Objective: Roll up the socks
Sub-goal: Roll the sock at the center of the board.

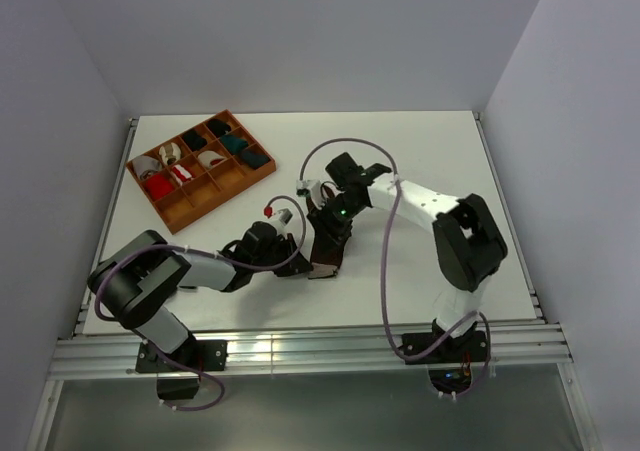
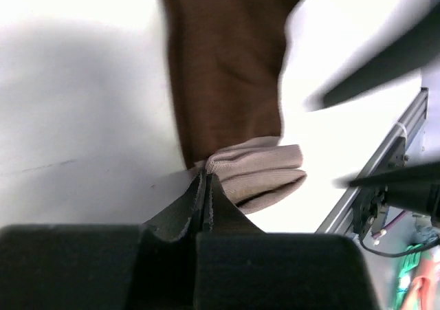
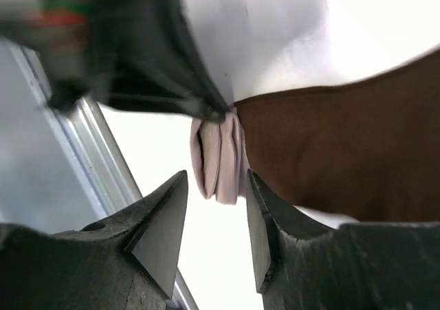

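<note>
Right, my left gripper is squeezed fully together, no gap at all between the jaws, and the tips are nipping the edge of the pale pinkish cuff of the socks, so I have hold of them there. Beyond those tips the dark brown fabric runs straight away from me, lying flat on the white table, while the cuff bulges out just to the right of the pinch.

Now my right gripper: jaws standing partly apart, gripping nothing. The folded cuff sits in the gap between my two fingers, with daylight showing on its left side; it lies very close to the right-hand finger, and whether it touches I cannot tell. The brown body of the socks stretches off to the right of these jaws, and the black tip of my left gripper comes in from the upper left, clamped on the far end of the cuff. A metal rail runs past on the left.

Seen from above, both sets of jaws meet at the same end of the socks, and a brown tray of sock bundles sits well apart, off to the far left
</note>
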